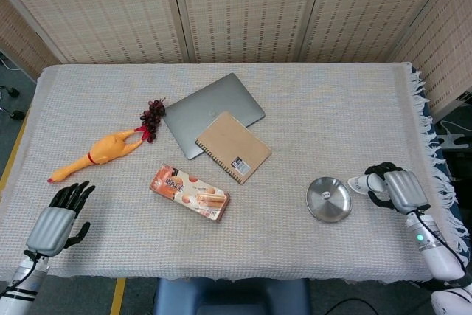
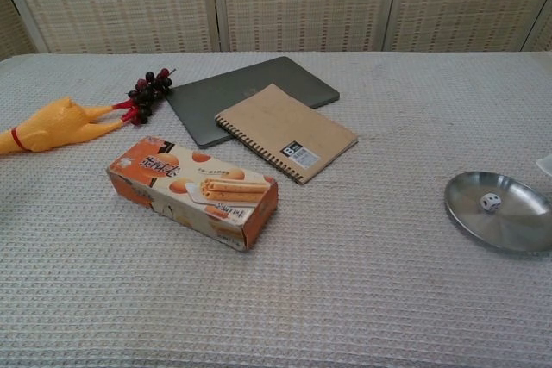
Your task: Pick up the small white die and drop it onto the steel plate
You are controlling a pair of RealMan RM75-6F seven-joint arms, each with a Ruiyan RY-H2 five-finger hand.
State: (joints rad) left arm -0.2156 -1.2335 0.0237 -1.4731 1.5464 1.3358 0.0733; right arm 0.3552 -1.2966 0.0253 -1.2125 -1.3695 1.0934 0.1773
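Already resting inside the steel plate (image 2: pixel 500 221), the small white die (image 2: pixel 491 202) shows clearly in the chest view at lower right, slightly toward the plate's far side. In the head view, visible only as a tiny pale speck near the plate's centre (image 1: pixel 325 195).

Right hand (image 1: pixel 394 188) off to the right of the plate in the head view, near the worktop's (image 1: pixel 295 123) fringed edge, apart from the rim and not touching it. Fingers curled around a white cup. In the chest view, barely a pale sliver of the cup at the right border.

Left hand (image 1: pixel 59 217) low at the lower left of the head view, near the front edge of the worktop, dark fingers spread and holding nothing. Well apart from everything else.

Elsewhere, untouched by either hand: rubber chicken (image 1: pixel 99 153) at left, dark grape bunch (image 1: pixel 153 116) just beside its red feet, grey laptop (image 1: pixel 209 108) upper centre with a brown spiral notebook (image 1: pixel 233 147) overlapping its lower corner, and a biscuit box (image 1: pixel 190 192) lying below those.

By appearance, drop step finished, since die sits on steel. Probably only a retreat left: right hand drawn back and clear without clipping the plate rim, so as not to jolt the die out. No further grasp apparently needed.
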